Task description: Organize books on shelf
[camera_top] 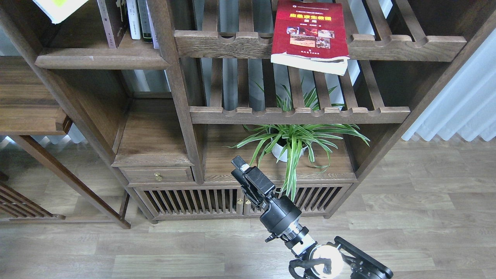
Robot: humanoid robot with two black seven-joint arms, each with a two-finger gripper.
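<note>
One red book (310, 35) overhangs the slatted rack's (407, 40) front rail; my right gripper (242, 170) hangs apart, its fingers open.

Glossy red paperback (310, 33), paper page block showing, on rough-grained matt dark wood rack (217, 43). Left of rack: smooth brown wood shelf (102, 62). Below: wood-look plank floor (426, 186), slight sheen.

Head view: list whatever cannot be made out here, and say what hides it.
- Left arm: not in the head view at all.
- Yellow-green and white book: cut off by the top edge.
- Upright books on the solid shelf: tops cut off, spine text too small.
- Plant pot: mostly hidden by its own leaves.
- Red book: small print unreadable.
</note>
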